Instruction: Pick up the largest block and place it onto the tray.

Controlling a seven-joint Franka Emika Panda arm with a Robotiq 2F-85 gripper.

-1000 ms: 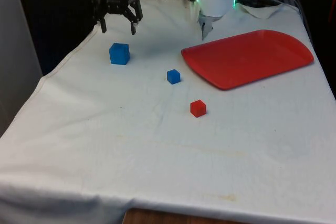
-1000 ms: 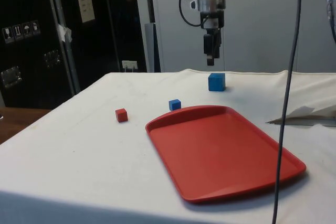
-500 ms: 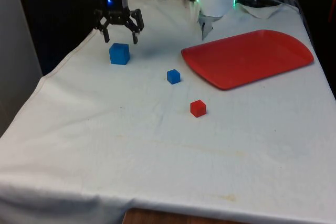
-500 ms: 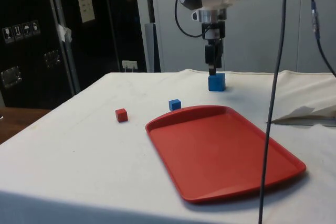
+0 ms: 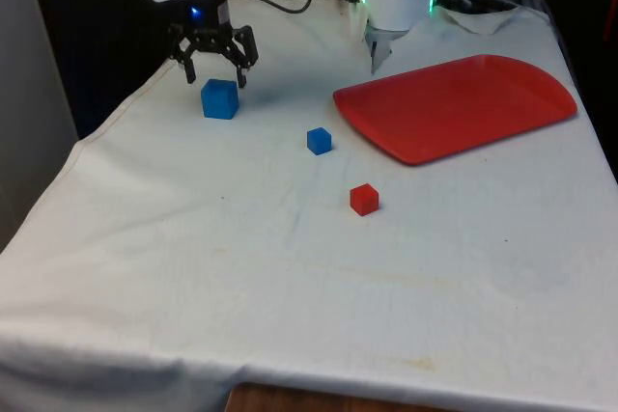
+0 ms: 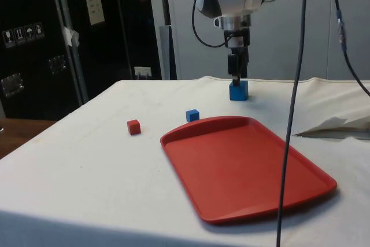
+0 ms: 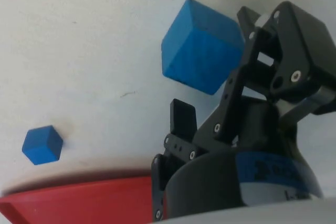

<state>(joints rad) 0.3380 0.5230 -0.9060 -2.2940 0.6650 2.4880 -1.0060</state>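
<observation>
Large blue block sits on the tabletop near its far edge, at the front view's left. Pincer hangs just above it, fingers spread wide, holding nothing. Grasp, lift and placing all remain. Red tray lies well apart, toward the opposite side edge. Small blue block and small red block lie between; judged clear of a lifted carry.

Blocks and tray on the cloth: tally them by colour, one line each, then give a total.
Blue: 2, the large blue block beneath the gripper and the small blue block.
Red: 2, the small red block and the red tray.
Total: 4.
</observation>
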